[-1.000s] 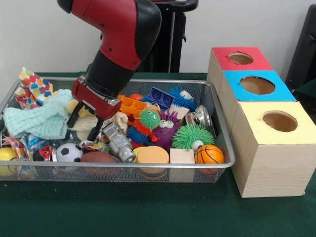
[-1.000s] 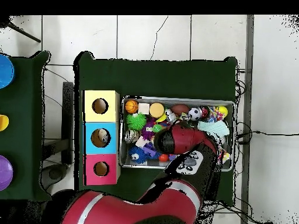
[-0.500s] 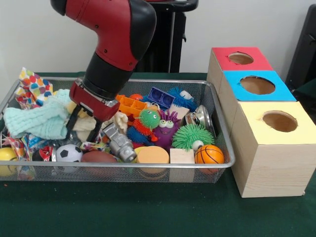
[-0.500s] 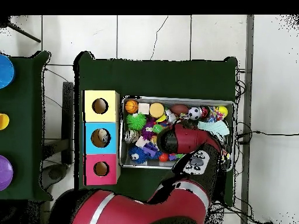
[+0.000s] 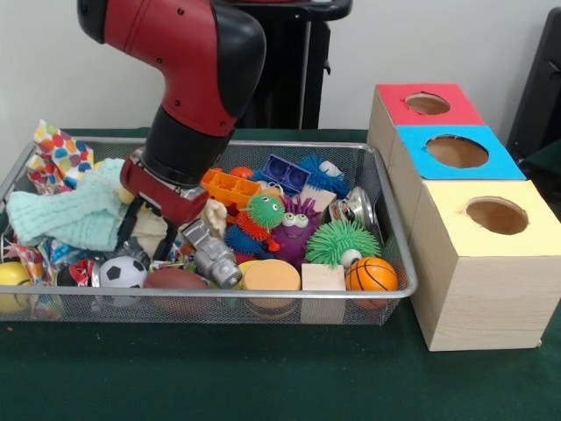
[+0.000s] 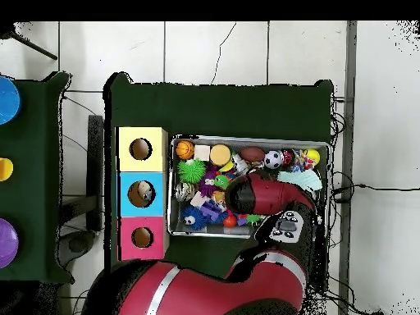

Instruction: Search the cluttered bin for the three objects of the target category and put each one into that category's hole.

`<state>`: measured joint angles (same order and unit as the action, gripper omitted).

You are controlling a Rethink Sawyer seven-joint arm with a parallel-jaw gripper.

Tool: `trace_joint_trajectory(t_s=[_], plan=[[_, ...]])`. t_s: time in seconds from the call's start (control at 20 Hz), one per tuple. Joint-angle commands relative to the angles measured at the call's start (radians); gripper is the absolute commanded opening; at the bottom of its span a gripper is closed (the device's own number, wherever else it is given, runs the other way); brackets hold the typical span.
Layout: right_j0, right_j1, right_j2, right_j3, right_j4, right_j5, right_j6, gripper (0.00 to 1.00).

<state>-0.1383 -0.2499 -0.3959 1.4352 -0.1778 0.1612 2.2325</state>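
A wire mesh bin (image 5: 399, 254) holds mixed toys. Along its front lie a soccer ball (image 5: 122, 270), a brown football (image 5: 175, 280), an orange basketball (image 5: 371, 274) and a yellow ball (image 5: 10, 279) at the far left. My gripper (image 5: 145, 237) is open and dips into the clutter just behind the soccer ball, its fingers (image 5: 126, 230) either side of a cream cloth (image 5: 151, 230). Three boxes with holes stand to the right: red (image 5: 427, 103), blue (image 5: 456, 151), yellow (image 5: 497, 215). In the overhead view the arm (image 6: 262, 197) hides the gripper.
A mint cloth (image 5: 70, 210) and polka-dot paper (image 5: 61, 151) fill the bin's left end. A silver toy (image 5: 210, 253), fuzzy monsters (image 5: 263, 215), a green spiky ball (image 5: 340, 241), an orange disc (image 5: 272, 276) and a wooden block (image 5: 323, 278) crowd the middle and right.
The arm has shifted left and lower in the front view, sinking the open fingers deeper into the clutter by the soccer ball. The toys have not moved.
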Motion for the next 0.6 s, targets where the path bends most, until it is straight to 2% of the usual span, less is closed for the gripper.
trace_joint_trajectory(t_s=[0.05, 0.45, 0.6], plan=[[-0.008, 0.085, 0.133, -0.022, 0.057, 0.213, 0.060, 1.00], [0.076, 0.107, 0.028, -0.031, 0.129, 0.388, 0.147, 1.00], [0.061, 0.114, 0.041, -0.050, 0.128, 0.419, 0.108, 1.00]])
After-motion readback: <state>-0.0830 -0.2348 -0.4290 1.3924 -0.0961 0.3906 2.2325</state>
